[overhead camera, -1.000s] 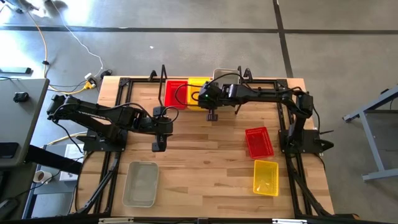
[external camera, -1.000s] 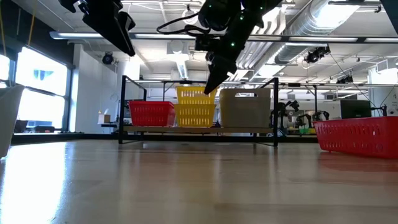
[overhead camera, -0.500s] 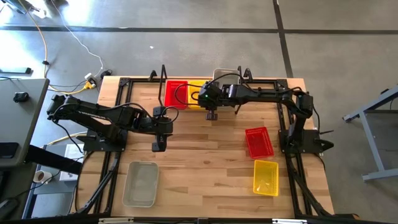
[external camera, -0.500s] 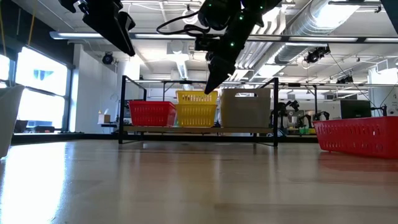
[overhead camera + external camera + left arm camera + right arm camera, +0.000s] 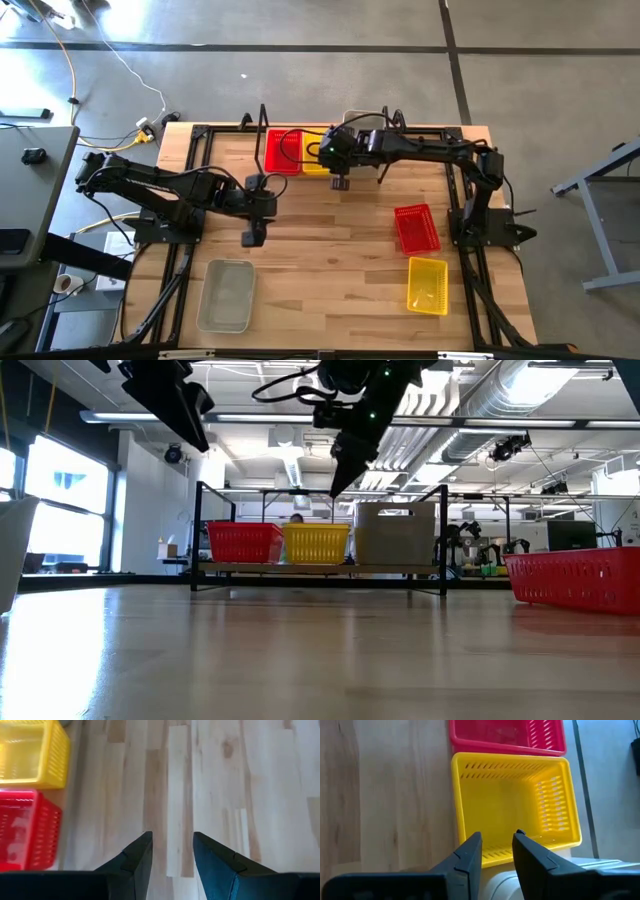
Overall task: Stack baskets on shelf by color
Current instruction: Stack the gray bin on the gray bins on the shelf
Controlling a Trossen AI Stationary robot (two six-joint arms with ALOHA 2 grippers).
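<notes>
Now yellow basket (image 5: 515,805) crosswise on shelf (image 5: 320,568)

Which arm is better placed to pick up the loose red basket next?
Right, probably: the red basket lies near the right arm's base; the left gripper hangs farther off, and the right gripper is empty.

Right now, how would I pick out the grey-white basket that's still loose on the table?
Start at the wooden table seen from above and go to the near corner on the left arm's side. The grey-white basket lies there alone, open side up. Unlike the red basket and yellow basket opposite, it is pale and translucent.
</notes>
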